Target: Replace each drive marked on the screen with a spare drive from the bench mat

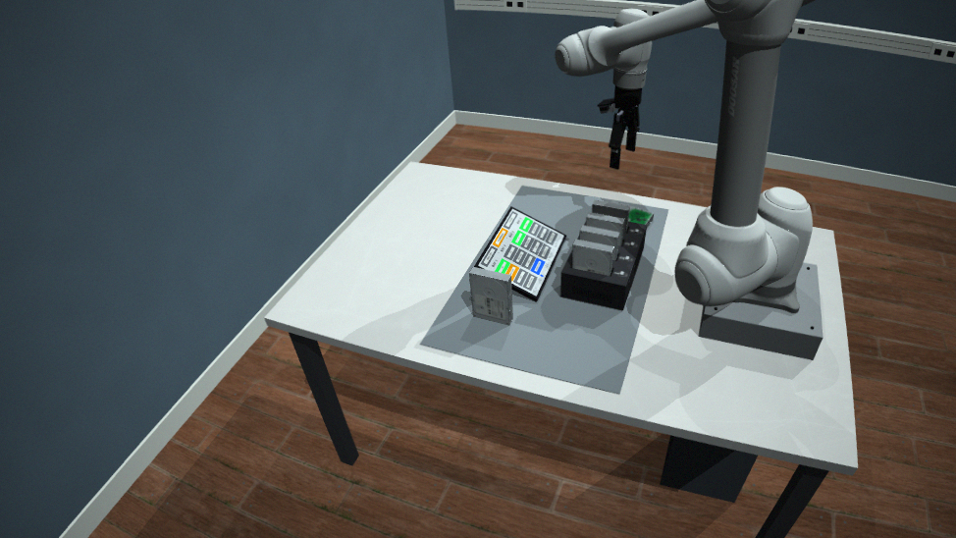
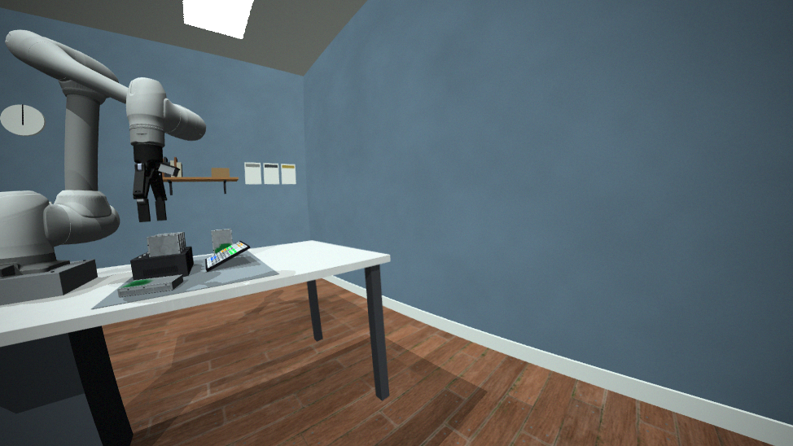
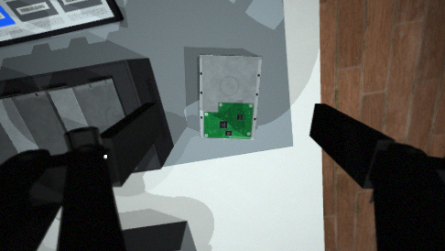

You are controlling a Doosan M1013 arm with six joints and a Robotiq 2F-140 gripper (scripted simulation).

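My gripper (image 1: 622,157) (image 2: 152,217) (image 3: 234,119) is open and empty, high above the bench mat (image 1: 555,354) (image 2: 265,269) (image 3: 275,92). Below it a spare drive (image 1: 639,216) (image 2: 151,286) (image 3: 229,87) lies flat, green board up, between the fingers as seen in the wrist view. The black dock (image 1: 591,294) (image 2: 160,268) (image 3: 143,82) stands beside it with several upright drives. The other spare drive (image 1: 491,295) (image 2: 221,237) stands upright near the screen (image 1: 524,248) (image 2: 229,257) (image 3: 82,20). The screen shows green, orange and blue tiles; its text is too small to read surely.
The robot's base block (image 1: 759,334) stands on the white table (image 1: 347,267) (image 2: 332,252) (image 3: 256,197), beside the mat. In the wrist view the dock is close to my left finger, and the table edge and wooden floor (image 3: 366,55) lie to the right.
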